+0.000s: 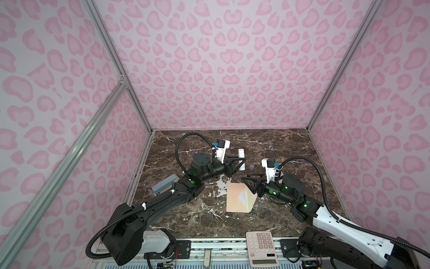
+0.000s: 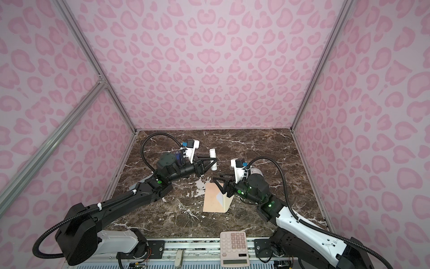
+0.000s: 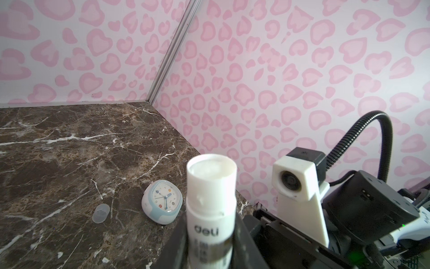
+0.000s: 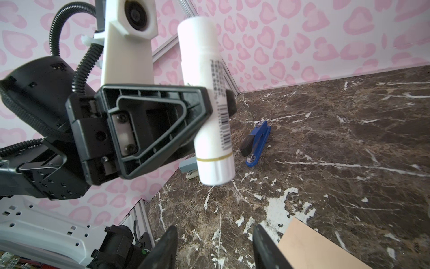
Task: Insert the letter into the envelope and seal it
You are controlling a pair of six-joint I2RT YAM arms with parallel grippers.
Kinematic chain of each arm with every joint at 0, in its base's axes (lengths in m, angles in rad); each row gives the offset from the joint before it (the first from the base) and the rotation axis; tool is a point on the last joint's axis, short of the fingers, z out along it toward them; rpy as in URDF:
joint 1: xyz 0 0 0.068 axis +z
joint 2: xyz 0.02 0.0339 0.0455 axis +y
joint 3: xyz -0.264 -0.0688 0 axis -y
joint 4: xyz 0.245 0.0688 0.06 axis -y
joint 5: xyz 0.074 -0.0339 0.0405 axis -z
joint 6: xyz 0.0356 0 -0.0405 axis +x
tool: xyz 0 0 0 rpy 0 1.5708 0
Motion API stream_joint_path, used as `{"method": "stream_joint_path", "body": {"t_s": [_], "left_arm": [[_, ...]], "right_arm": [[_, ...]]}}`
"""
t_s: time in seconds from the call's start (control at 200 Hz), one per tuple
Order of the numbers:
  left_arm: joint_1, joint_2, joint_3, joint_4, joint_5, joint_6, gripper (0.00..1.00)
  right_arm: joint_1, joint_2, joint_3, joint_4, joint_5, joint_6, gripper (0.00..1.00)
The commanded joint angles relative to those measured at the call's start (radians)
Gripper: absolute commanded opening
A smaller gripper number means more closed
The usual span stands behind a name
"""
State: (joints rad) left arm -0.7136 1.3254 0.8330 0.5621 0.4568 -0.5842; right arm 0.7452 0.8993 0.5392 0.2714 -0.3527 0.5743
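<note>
Clenched uncapped glue stick point(image 4: 204, 58) in left gripper point(image 4: 218, 102), apart from envelope point(image 1: 235, 198). Held right gripper point(image 4: 215, 233) released, empty, high above envelope. Likely needed flap steadied, glue drawn lightly along edge.

In the centre foreground of the frame, the left gripper point(image 3: 210, 244) clamps an uncapped white glue stick point(image 3: 211, 186) marked "deli", its open end up. Beyond it on the dark marbled surface point(image 3: 58, 151) sits a small pale-blue clock point(image 3: 162, 201), with a clear cap point(image 3: 100, 213) near it but apart. Beside the stick looms the other arm's white camera housing point(image 3: 294, 180), against the pink-spotted wall point(image 3: 279, 69).
</note>
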Motion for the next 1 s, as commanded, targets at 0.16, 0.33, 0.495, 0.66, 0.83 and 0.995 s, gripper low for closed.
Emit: {"method": "stream_joint_path", "body": {"t_s": [0.16, 0.33, 0.495, 0.66, 0.83, 0.995], "left_arm": [[-0.004, -0.008, -0.021, 0.120, 0.035, -0.047, 0.23], [-0.013, -0.015, -0.030, 0.125, 0.036, -0.051, 0.22], [-0.020, -0.014, -0.027, 0.121, 0.040, -0.050, 0.22], [-0.021, -0.025, -0.021, 0.104, 0.051, -0.042, 0.23], [-0.023, -0.035, -0.028, 0.103, 0.025, -0.040, 0.23], [-0.057, -0.055, -0.003, -0.011, -0.125, 0.024, 0.21]], "right_arm": [[0.003, 0.021, 0.039, 0.036, -0.009, -0.037, 0.51], [0.003, 0.027, 0.059, 0.027, 0.005, -0.046, 0.50], [0.000, 0.043, 0.069, 0.019, 0.015, -0.052, 0.50], [-0.028, 0.043, 0.081, 0.002, 0.004, -0.058, 0.50], [-0.033, 0.052, 0.095, -0.012, 0.015, -0.068, 0.47], [-0.004, 0.078, 0.127, -0.054, 0.075, -0.123, 0.55]]}}
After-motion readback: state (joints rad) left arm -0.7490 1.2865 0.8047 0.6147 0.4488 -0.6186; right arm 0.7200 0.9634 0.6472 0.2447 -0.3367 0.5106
